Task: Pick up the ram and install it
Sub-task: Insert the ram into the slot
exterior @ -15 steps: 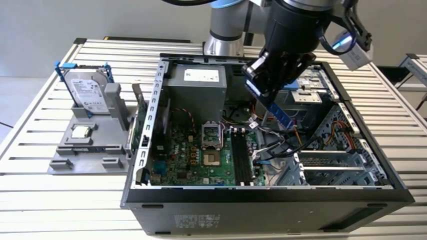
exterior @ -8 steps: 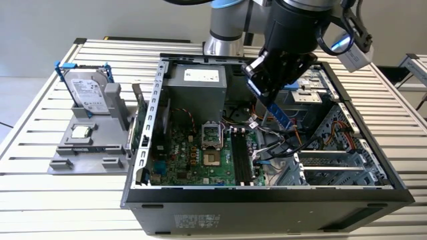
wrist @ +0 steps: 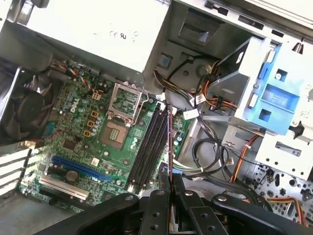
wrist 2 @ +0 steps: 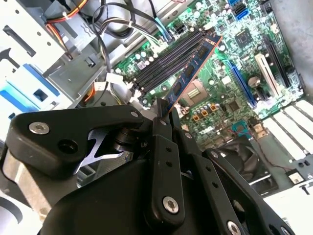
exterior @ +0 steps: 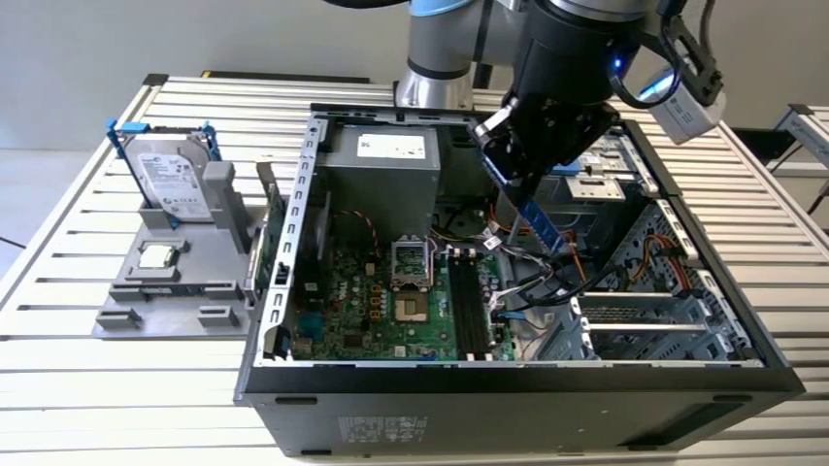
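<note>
The tool (wrist 2: 164, 110) is clamped on one short end of the ram (wrist 2: 193, 66), its dark fingers (wrist 2: 161, 128) pinching the stick by its two faces so that the rest of the length juts out free beyond them, a hold that leaves the contact edge clear to meet a socket. The ram is a long, narrow stick, its board reading bluish in these views, with a row of dark chips along the face and a thin coppery line down one long side. In the first wrist view it is seen edge-on as a slim strip running at an angle to the black memory slots (wrist: 149, 147), which suggests it has not yet been turned to match them. It hangs inside the open computer case (exterior: 518, 374), over the cables beside the slots and, as far as can be judged, not yet seated in any of them. Beside the slots on the green motherboard (exterior: 376, 311) sits the bare processor socket (wrist: 117, 129), with loose cables and a blue drive bay (wrist: 274, 98) on the slots' other side. Farther off, at the exterior view's left, a grey stand (exterior: 155, 311) on the slatted surface (exterior: 78, 388) keeps a silver hard drive (exterior: 169, 180) upright and a small square processor chip (exterior: 158, 255) lying flat, both well apart from the tool
</note>
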You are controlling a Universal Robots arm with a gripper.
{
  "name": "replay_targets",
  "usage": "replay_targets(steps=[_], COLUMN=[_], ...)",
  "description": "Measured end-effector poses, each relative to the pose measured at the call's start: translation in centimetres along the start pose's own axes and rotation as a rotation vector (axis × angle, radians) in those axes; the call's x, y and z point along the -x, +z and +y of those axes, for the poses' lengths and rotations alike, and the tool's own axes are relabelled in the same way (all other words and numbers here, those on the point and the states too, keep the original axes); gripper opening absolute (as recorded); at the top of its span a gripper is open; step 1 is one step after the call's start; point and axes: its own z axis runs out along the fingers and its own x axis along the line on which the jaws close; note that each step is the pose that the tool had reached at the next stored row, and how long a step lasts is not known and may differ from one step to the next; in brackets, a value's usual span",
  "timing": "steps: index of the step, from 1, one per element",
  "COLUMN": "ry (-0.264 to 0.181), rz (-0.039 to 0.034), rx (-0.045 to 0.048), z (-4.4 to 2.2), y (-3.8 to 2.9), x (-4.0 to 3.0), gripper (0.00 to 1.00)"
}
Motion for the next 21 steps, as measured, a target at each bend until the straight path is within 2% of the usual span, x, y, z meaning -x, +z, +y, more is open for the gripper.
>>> replay_targets(steps=[21], ry=[0.246], rz=[-0.0089], rx=[-0.0051], z=[0.00], y=[-0.01], x=[0.00], gripper=[0.00])
